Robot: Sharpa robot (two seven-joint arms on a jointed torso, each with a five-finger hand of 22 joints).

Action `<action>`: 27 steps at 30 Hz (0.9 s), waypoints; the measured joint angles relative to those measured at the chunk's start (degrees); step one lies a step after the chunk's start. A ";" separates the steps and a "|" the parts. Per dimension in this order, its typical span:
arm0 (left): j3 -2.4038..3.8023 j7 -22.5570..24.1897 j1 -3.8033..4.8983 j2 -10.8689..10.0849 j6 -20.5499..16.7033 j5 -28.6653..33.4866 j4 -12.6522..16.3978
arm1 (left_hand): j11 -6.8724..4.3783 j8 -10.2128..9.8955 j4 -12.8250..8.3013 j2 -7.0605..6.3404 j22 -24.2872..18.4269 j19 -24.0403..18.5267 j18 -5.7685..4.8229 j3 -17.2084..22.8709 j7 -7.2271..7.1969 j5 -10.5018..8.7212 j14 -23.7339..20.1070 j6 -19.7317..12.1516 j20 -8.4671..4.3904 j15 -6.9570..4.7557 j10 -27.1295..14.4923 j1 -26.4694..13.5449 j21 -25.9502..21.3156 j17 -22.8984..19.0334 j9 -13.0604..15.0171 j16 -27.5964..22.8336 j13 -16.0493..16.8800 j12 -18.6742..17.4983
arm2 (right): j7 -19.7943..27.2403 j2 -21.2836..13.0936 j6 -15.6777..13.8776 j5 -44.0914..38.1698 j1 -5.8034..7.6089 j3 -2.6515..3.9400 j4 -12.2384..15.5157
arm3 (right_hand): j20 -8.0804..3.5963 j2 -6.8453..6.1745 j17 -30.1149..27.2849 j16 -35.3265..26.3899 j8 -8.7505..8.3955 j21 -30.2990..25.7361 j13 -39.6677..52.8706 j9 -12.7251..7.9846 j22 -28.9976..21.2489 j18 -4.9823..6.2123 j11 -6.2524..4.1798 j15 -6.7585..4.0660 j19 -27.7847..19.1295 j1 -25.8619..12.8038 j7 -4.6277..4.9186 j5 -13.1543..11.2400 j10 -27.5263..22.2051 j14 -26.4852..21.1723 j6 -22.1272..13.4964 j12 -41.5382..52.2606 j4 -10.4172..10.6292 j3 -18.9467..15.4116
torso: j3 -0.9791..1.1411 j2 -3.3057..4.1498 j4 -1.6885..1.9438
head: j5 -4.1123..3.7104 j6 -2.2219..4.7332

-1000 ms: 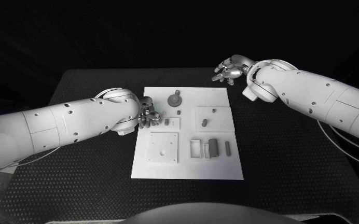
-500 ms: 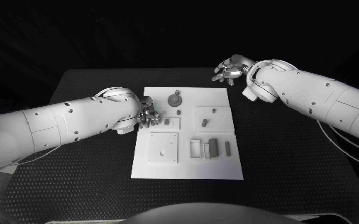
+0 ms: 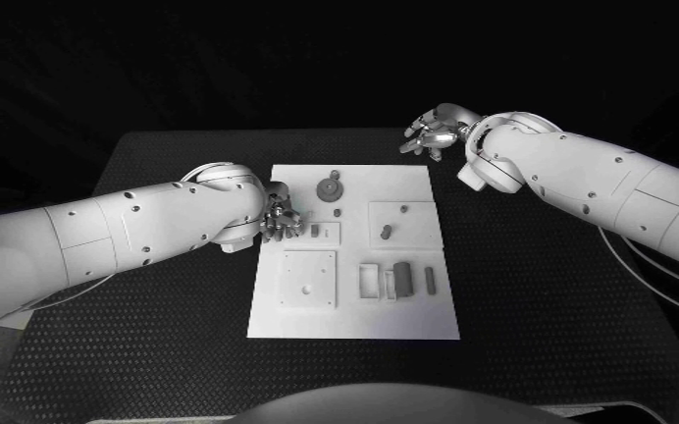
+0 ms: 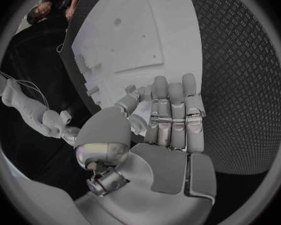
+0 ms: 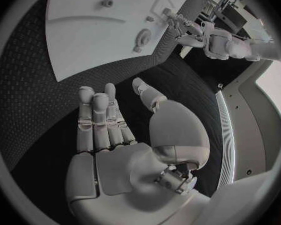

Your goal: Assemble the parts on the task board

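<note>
Task board (image 3: 357, 287): white plate, mid bench, long side running away from robot; also seen in L wrist view (image 4: 125, 40) and R wrist view (image 5: 97, 35)
Parts: small grey pcs on board; round gear-like pc (image 3: 330, 189) near far edge; short peg (image 3: 387, 232) on a raised square at R; upright dark block (image 3: 403, 279) w/ a thinner bar (image 3: 430, 282) just beside it, near R corner
Raised plate (image 3: 309, 278): square, near L of board, small hole in it
Left hand (image 3: 285, 219): at board's L edge, fingers over the edge beside a small slotted square (image 3: 326, 234); L wrist view (image 4: 168, 122) shows fingers straight and close side by side, thumb closed in towards the index finger, most likely gripping a small pc; contact w/ board cannot be told
Right hand (image 3: 435, 135): off the board, past its far R corner, above bench; R wrist view (image 5: 106, 122) shows fingers extended, thumb set apart, palm holding nothing
Bench (image 3: 551, 296): black, textured surface, carries board
</note>
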 measured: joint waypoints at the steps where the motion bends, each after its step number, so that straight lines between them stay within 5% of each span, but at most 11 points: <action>1: 0.00 -0.02 0.01 0.06 0.05 -0.04 -0.02 | 0.04 0.00 0.00 0.00 0.00 0.00 0.00 0.00 0.00 -0.07 0.00 0.00 0.00 0.00 0.04 0.00 0.00 0.00 0.00 0.00 0.00 0.00 | 0.00 0.00 0.00 0.00 0.00 0.00 0.01 | 0.00 0.00 -0.04 0.00 0.00 0.00 0.00 0.00 0.00 0.00 0.00 0.00 0.00 0.00 0.00 0.00 0.00 0.00 0.00 0.00 0.00 0.00 | 0.00 0.00 0.00 | 0.00 -0.02; 27: 0.05 -0.20 0.04 0.51 0.47 -0.85 -0.15 | 0.11 -0.88 1.21 -0.79 0.23 -0.01 0.00 1.22 0.42 -0.42 0.00 -0.41 0.02 0.00 -0.33 0.11 0.00 -0.01 -0.93 0.22 0.00 0.24 | 0.00 -0.15 0.01 -0.01 0.00 0.00 0.19 | 0.02 0.00 -0.03 0.00 0.00 0.00 -0.05 -0.01 -0.01 0.00 -0.10 0.00 -0.01 0.00 -0.01 0.00 0.10 0.00 0.01 0.00 0.00 0.00 | -0.06 -0.01 0.06 | -0.24 -0.12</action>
